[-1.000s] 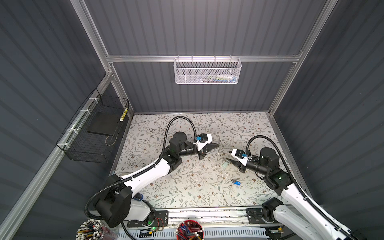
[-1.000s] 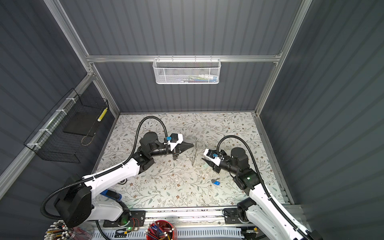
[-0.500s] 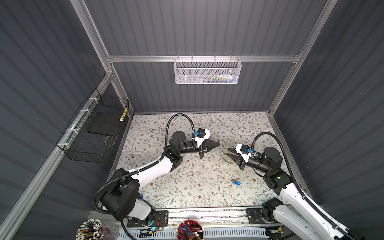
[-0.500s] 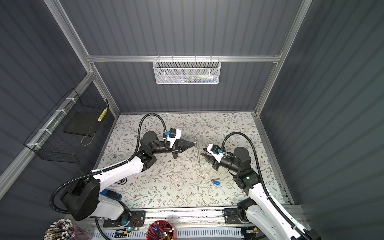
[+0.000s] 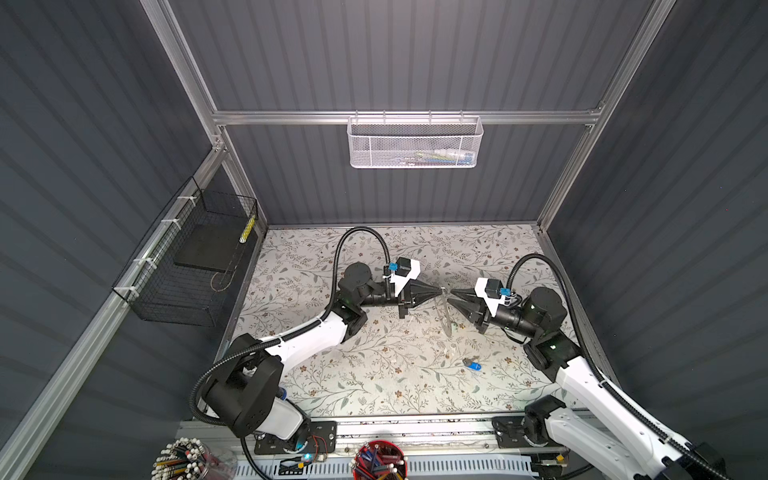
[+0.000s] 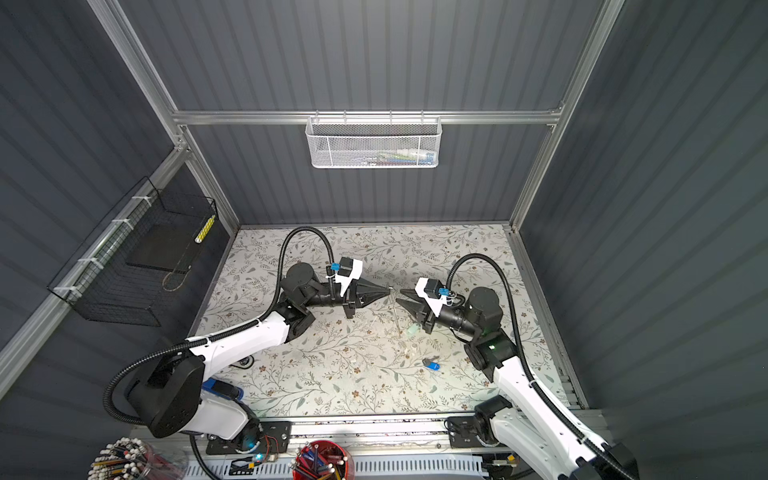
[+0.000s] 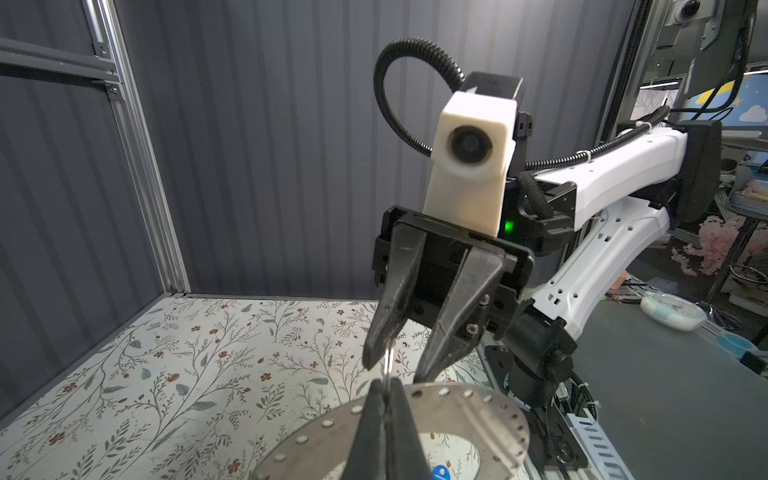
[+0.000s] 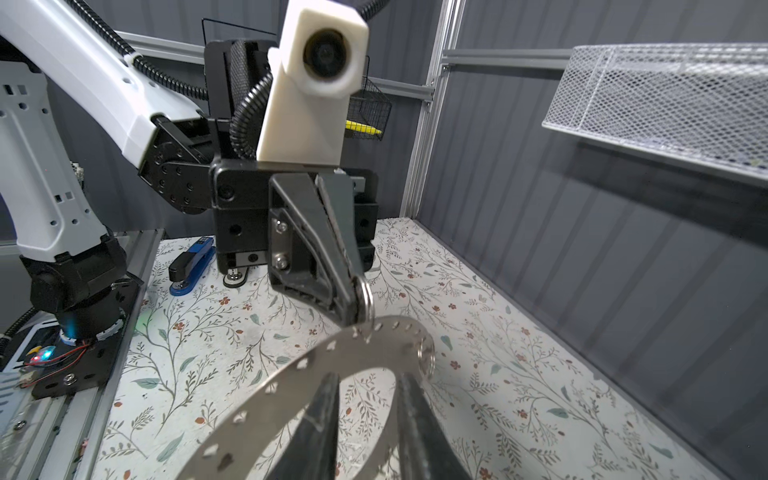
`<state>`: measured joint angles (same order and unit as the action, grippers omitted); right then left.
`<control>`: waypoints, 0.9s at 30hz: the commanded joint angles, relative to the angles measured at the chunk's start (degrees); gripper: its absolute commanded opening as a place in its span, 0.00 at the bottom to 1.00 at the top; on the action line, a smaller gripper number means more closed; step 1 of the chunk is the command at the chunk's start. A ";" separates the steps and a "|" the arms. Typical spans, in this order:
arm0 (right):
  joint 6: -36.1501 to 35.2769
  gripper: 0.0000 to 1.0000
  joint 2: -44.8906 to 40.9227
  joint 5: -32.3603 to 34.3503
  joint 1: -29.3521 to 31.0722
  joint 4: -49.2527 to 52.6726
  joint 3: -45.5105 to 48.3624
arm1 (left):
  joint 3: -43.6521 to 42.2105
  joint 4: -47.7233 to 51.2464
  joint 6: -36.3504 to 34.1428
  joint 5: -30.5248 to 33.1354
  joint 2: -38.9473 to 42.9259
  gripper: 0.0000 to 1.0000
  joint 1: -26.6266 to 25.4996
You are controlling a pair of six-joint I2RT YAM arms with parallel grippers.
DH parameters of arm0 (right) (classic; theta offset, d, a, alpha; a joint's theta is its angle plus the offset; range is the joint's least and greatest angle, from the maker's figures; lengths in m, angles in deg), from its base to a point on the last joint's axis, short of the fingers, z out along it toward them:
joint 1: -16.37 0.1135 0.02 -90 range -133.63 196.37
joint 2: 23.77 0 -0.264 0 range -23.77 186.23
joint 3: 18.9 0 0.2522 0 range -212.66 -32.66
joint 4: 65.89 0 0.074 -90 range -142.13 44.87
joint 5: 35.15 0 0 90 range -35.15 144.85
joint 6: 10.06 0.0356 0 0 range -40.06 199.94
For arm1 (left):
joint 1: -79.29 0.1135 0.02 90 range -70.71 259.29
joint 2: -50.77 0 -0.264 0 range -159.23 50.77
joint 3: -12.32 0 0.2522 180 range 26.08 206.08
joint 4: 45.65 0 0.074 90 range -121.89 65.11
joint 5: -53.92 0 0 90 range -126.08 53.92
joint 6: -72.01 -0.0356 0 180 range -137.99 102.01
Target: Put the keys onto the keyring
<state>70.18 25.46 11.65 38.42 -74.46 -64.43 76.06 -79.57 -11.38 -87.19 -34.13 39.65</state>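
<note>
Grey keyring [image 8: 395,340] hangs between the hands: left hand [image 8: 352,309], pressed together, pinches a wire loop [image 8: 369,297] on its rim; right hand [image 7: 395,370] spread beside it. Blue-tagged key [image 5: 473,366] lies on the bench [image 5: 316,266], apart from it.

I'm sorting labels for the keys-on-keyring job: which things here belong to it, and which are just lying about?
Job: keyring, clamped by the shut left gripper; open right gripper; mint-tagged key; blue-tagged key.
Lying about: stapler; white mesh basket; black wire basket; clear pencil cup; red pen cup.
</note>
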 commanded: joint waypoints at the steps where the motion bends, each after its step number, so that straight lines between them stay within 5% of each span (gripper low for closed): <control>1: 2.63 0.28 0.61 -1.71 -0.16 -3.94 -1.42 | 1.22 -2.46 0.94 -1.88 -0.58 0.00 0.26; 20: 5.21 0.22 4.22 -5.70 -0.18 -6.41 -2.68 | 2.00 -2.42 1.38 -3.69 -1.42 0.00 0.26; 27: 4.14 0.07 4.86 -8.55 -0.16 -3.33 -3.70 | 2.28 -2.26 1.24 -4.41 -1.76 0.00 0.26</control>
<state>74.79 30.10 5.68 38.42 -78.87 -66.25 76.39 -79.73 -10.64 -90.12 -35.40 39.65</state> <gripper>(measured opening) 0.080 0.048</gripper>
